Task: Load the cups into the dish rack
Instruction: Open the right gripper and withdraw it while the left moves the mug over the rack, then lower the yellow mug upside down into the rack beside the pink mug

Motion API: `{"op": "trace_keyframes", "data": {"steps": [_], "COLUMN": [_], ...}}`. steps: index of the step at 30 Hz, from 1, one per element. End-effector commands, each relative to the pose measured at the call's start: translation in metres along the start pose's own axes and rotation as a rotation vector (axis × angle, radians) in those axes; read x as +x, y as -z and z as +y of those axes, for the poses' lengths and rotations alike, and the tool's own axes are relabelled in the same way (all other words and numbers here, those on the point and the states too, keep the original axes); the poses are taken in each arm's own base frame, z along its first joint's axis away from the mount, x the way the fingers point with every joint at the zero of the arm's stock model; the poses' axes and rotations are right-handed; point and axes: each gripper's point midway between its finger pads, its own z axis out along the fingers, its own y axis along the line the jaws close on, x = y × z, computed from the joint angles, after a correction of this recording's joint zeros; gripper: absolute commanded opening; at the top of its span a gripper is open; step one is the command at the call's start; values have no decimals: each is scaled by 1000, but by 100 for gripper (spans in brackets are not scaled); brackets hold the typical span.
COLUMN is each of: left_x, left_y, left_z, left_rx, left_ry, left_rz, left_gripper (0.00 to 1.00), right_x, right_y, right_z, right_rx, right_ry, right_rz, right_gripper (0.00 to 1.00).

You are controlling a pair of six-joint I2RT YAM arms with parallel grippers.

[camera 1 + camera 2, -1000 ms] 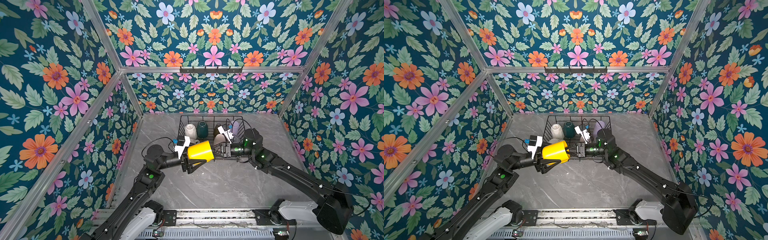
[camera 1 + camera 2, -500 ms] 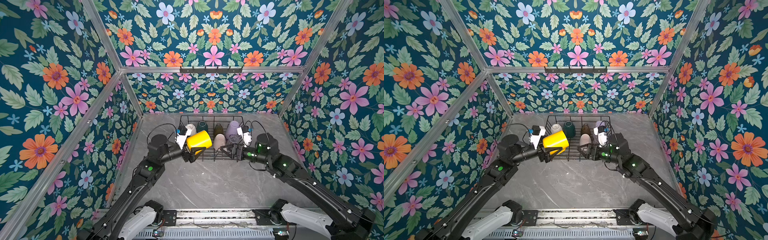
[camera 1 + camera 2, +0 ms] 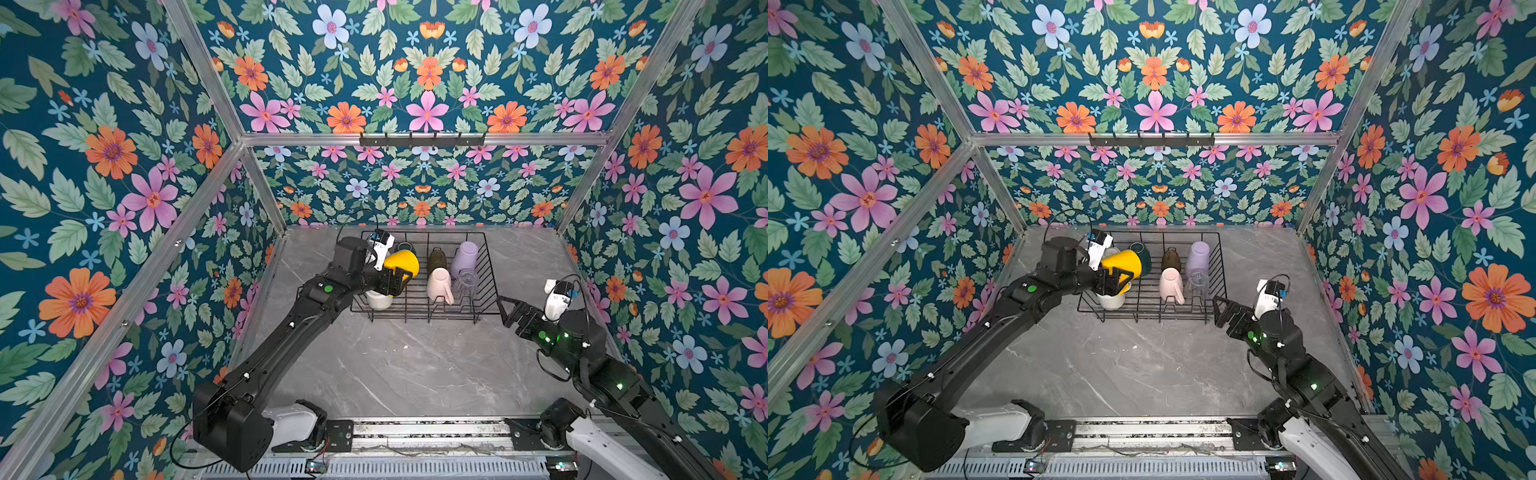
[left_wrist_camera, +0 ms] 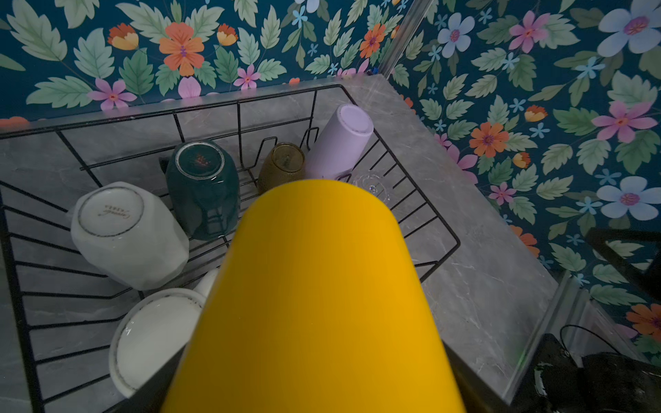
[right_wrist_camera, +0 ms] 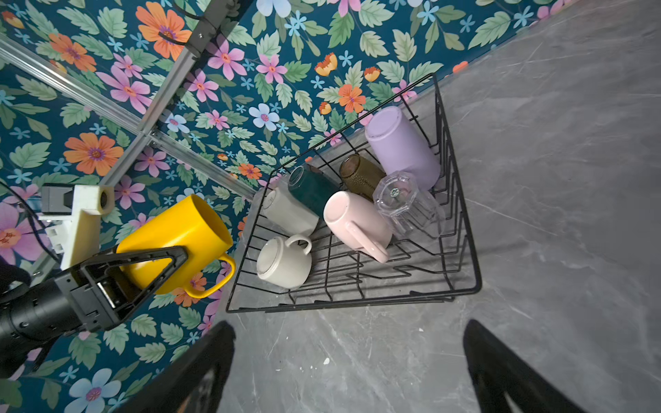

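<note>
Grey marble table (image 3: pixel 415 365) is carrying the black wire dish rack (image 3: pixel 492 282) near its far edge. The pale pink mug (image 3: pixel 438 284), the lilac tumbler (image 3: pixel 465 257) and other cups are resting upturned inside it. The left hand (image 3: pixel 404 279) is holding the yellow mug (image 3: pixel 401 262) on its side over the rack's left part. The right hand (image 5: pixel 347 325) is hovering wide open and empty, beside the rack's near right corner.

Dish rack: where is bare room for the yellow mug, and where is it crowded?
Free: the floor between the round white mug and the pink mug, and the near right corner of the dish rack, before the clear glass. Crowded: the back row, dark green mug, olive-amber glass, lilac tumbler.
</note>
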Motion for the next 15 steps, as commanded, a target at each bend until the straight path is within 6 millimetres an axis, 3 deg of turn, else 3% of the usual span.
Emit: {"op": "trace_keyframes", "data": {"steps": [1, 15], "left_x": [-9, 23], "left_y": [-5, -59], "left_z": [6, 20], "left_rx": [-58, -215], "left_ry": [-1, -39], "left_rz": [-7, 204], "left_gripper": [0, 0], "right_x": [-1, 7], "right_y": [0, -13], "right_z": [-9, -13], "right_rx": [54, 67], "right_ry": [29, 75], "right_rz": [-7, 19], "right_gripper": [98, 98]}}
